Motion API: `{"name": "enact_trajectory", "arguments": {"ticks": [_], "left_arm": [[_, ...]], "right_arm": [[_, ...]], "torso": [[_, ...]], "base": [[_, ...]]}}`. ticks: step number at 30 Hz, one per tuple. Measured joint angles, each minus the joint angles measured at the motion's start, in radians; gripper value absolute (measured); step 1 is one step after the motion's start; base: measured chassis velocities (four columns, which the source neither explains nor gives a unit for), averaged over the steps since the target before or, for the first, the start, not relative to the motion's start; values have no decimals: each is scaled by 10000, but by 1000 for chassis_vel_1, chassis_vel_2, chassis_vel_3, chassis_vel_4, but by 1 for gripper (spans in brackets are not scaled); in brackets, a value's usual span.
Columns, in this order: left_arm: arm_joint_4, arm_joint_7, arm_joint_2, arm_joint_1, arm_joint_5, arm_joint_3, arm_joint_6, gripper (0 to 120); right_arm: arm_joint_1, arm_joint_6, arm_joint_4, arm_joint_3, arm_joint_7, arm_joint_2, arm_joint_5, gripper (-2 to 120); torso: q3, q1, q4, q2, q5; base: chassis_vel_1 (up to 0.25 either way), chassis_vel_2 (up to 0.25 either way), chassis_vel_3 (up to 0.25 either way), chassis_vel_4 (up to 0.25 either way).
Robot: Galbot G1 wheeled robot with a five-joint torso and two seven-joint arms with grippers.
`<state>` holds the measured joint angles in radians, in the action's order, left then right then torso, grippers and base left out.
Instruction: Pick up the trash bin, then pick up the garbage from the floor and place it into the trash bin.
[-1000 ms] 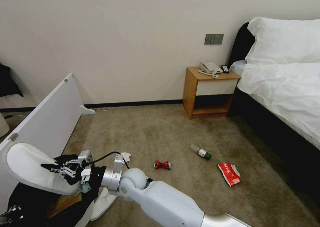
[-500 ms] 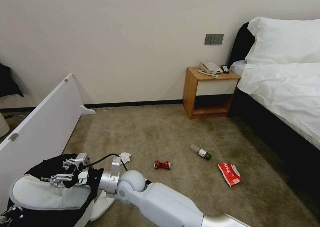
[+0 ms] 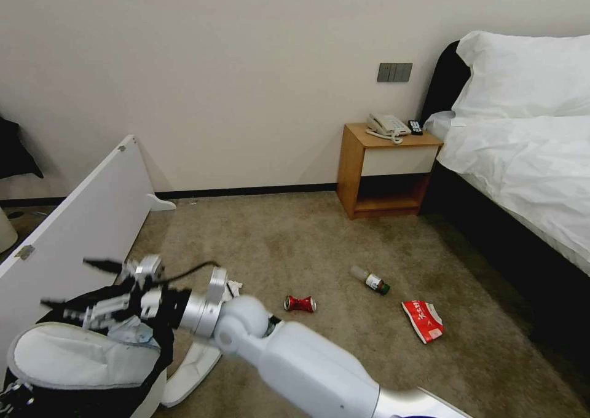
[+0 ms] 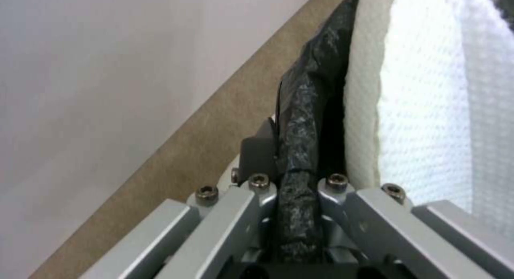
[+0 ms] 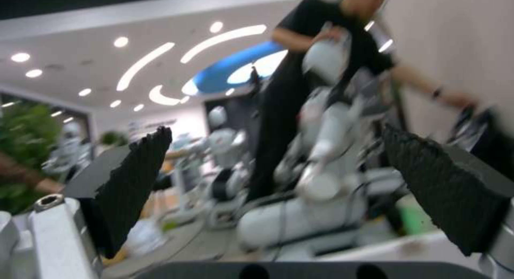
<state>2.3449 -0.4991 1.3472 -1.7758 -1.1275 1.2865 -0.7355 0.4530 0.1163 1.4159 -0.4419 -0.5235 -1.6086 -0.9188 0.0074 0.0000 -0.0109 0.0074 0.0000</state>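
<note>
A wooden nightstand (image 3: pixel 387 171) bearing a telephone (image 3: pixel 386 125) stands beside the bed (image 3: pixel 522 160).

No text could be read with any certainty. The red packet (image 3: pixel 423 320) on the carpet bore a line of white characters across its face, too small to make out. The bottle (image 3: pixel 369 279) lying near it carried a white label with dark marks, likewise illegible. The crushed red can (image 3: pixel 300 303) showed no readable lettering

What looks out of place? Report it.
A white slipper lies flat across the trash bin, under the open right gripper, not down inside. Crushed can, bottle, red packet litter the carpet. Left gripper grips rim.
</note>
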Motion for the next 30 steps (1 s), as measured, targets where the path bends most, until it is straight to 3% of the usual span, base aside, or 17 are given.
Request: {"name": "enact_trajectory", "arguments": {"ticks": [12,22,25,30], "left_arm": [[-100,44,62,-158,-354,511,0,3],[-112,46,21,-234,-622,838,0,3],[-109,46,21,-240,-640,849,0,3],[21,30,52,-217,-645,816,0,3]], "right_arm": [[39,-126,-339,1500,1805,3,174,100],[354,-1124,-1569,1503,4119,4,1269,100],[413,-1310,-1832,1502,4340,5,1357,100],[775,-2339,-2876,1356,5008,5,2138,100]], "torso": [[0,0,-1,0,1],[0,0,1,0,1],[0,-1,0,0,0],[0,0,0,0,0]], "base": [[0,0,0,0],[0,0,0,0],[0,0,0,0],[0,0,0,0]]}}
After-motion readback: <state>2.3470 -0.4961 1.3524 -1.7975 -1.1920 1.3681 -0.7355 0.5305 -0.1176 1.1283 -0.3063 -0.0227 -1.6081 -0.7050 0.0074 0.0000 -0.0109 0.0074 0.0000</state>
